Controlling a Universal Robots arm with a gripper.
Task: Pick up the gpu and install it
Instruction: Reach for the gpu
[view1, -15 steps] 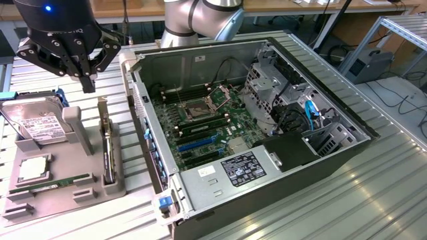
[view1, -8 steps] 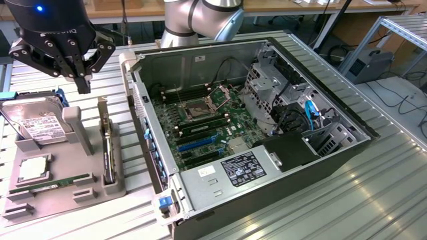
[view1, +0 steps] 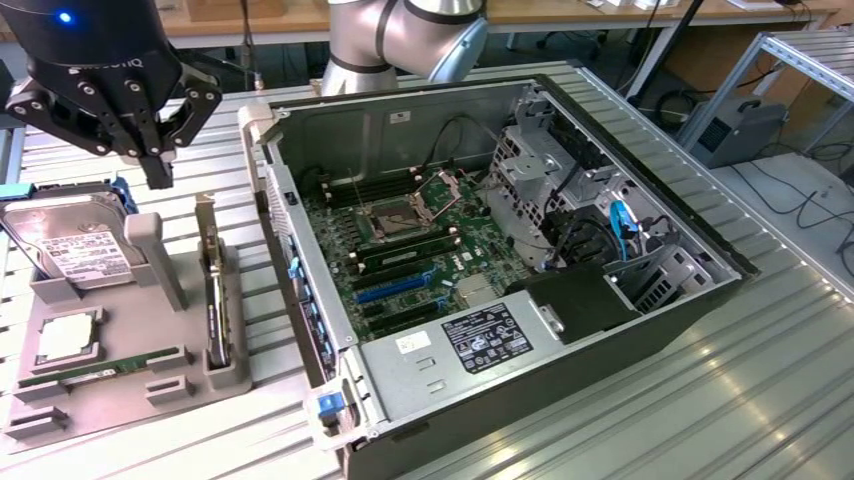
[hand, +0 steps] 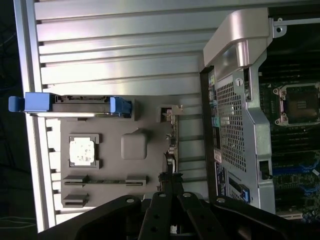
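Observation:
The gpu stands on edge in a slot of the grey parts holder, at the exterior view's left of the open computer case. It shows as a thin dark card with a silver bracket edge. In the wrist view the gpu is a narrow strip just ahead of my fingertips. My gripper hangs high above the holder, roughly over the card. Its fingers are together with nothing between them. The gripper points down toward the card's end.
The holder also carries a silver hard drive with blue rails, a processor chip and a green memory stick. The motherboard lies exposed in the case, with blue expansion slots. Everything rests on a ribbed metal table.

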